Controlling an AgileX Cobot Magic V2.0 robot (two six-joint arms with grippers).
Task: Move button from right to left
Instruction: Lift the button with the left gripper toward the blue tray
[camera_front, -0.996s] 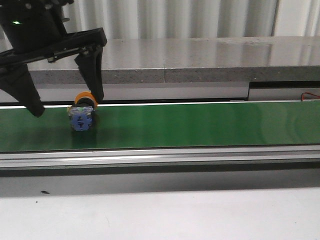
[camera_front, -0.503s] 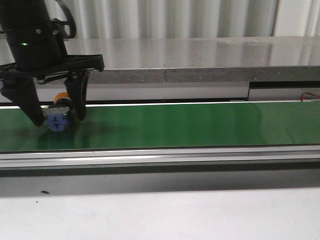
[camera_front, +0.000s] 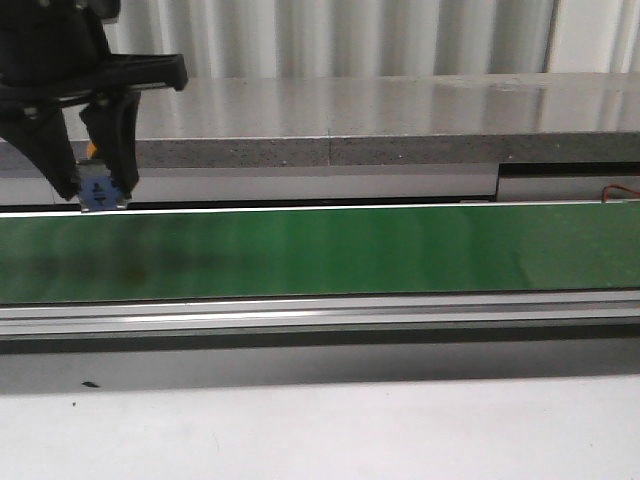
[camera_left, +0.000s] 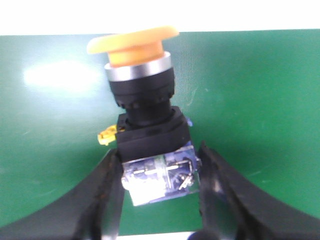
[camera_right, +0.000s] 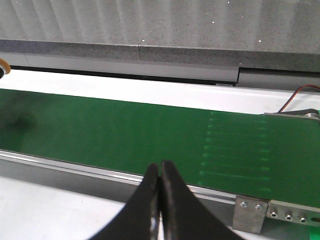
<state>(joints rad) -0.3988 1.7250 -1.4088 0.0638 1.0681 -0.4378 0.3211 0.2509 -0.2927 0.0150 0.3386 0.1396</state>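
The button (camera_front: 99, 190) hangs in my left gripper (camera_front: 98, 195) at the far left of the front view, lifted above the green belt (camera_front: 320, 250). In the left wrist view the button (camera_left: 145, 115) shows its yellow cap, black collar and blue-grey base. My left gripper (camera_left: 161, 175) is shut on that base, one black finger (camera_left: 97, 200) on each side, with the belt (camera_left: 260, 100) beneath. My right gripper (camera_right: 160, 172) is shut and empty, above the near rail of the belt (camera_right: 125, 130). It does not show in the front view.
A grey stone ledge (camera_front: 400, 110) runs behind the belt. An aluminium rail (camera_front: 320, 315) borders its near side, with white tabletop (camera_front: 320, 430) in front. A metal bracket (camera_right: 252, 212) and a red wire (camera_right: 295, 97) sit at the belt's right end.
My left gripper moved left, closed on the button as it lay on the belt, then lifted it up off the belt further to the left.
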